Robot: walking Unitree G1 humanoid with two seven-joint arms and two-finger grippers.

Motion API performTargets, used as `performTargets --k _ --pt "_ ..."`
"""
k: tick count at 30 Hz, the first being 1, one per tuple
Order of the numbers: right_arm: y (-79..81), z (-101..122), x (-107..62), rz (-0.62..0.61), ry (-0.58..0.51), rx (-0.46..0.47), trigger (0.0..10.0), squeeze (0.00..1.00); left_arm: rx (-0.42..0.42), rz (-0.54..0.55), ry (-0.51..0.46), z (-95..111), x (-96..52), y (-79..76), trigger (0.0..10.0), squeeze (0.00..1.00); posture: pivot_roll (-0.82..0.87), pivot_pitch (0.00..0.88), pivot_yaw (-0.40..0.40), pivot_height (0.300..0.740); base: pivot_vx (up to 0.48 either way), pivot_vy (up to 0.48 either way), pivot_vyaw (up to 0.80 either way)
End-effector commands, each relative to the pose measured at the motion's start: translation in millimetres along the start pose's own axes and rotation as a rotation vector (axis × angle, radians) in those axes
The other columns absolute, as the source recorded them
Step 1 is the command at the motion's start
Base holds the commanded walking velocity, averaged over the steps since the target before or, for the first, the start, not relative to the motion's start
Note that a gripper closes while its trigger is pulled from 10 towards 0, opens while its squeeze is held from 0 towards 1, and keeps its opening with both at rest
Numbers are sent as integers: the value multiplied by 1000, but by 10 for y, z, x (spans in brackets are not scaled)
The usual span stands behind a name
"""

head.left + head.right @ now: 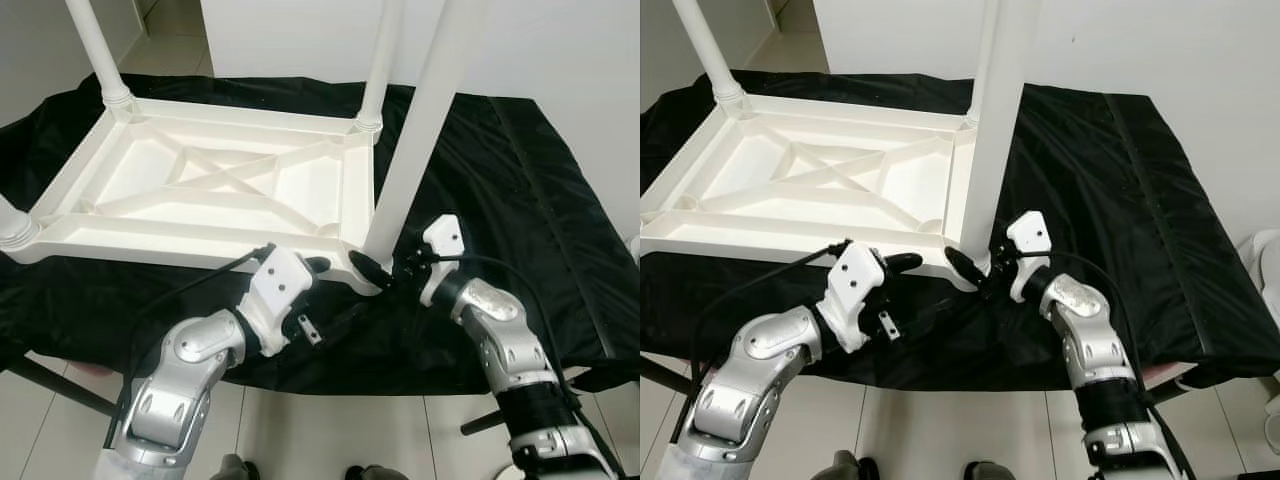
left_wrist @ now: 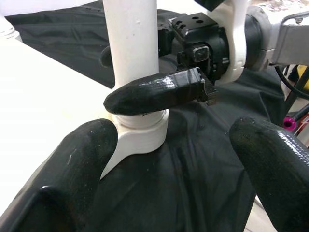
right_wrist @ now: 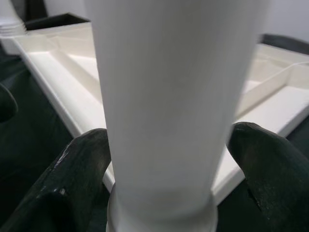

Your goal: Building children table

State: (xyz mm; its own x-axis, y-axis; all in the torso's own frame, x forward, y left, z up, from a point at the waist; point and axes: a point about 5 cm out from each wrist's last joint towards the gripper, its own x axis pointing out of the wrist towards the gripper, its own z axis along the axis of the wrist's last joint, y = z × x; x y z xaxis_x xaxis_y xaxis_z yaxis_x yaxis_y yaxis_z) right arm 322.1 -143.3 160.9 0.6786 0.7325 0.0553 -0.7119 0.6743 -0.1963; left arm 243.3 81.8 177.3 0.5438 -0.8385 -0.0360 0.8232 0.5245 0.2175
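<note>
The right gripper [image 1: 385, 272] has its open fingers either side of the white table leg [image 1: 415, 150] just above the corner socket [image 2: 137, 135] of the upturned tabletop [image 1: 215, 185] — if the leg tilts, it may jam or pop out — while the left gripper [image 2: 169, 159] waits spread beside that socket.

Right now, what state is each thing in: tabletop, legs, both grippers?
Tabletop: upside down on the black cloth.
Near-corner leg: upright in its socket, not yet held.
Two far legs: fitted, upright.
Right gripper: fingers open around the near leg's base.
Left gripper: open, beside that corner socket, holding nothing.
</note>
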Motion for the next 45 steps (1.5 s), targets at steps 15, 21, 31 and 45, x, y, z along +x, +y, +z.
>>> performTargets --k 15,21,31,45 --pt "-86 -97 86 113 48 -8 745 0 -3 155 24 -74 -20 24 10000 0 -85 92 -1 740 0 0 0" --pt "-39 -125 66 67 31 37 10000 0 -1 155 25 -79 -14 16 10000 0 -86 88 1 740 0 0 0" --pt "63 -124 53 -200 18 56 10000 0 0 154 24 -78 -16 18 10000 0 -89 92 2 740 0 0 0" --pt "429 -233 24 -754 98 149 10000 0 -2 167 25 -78 -23 34 10000 0 -85 91 -2 740 0 0 0"
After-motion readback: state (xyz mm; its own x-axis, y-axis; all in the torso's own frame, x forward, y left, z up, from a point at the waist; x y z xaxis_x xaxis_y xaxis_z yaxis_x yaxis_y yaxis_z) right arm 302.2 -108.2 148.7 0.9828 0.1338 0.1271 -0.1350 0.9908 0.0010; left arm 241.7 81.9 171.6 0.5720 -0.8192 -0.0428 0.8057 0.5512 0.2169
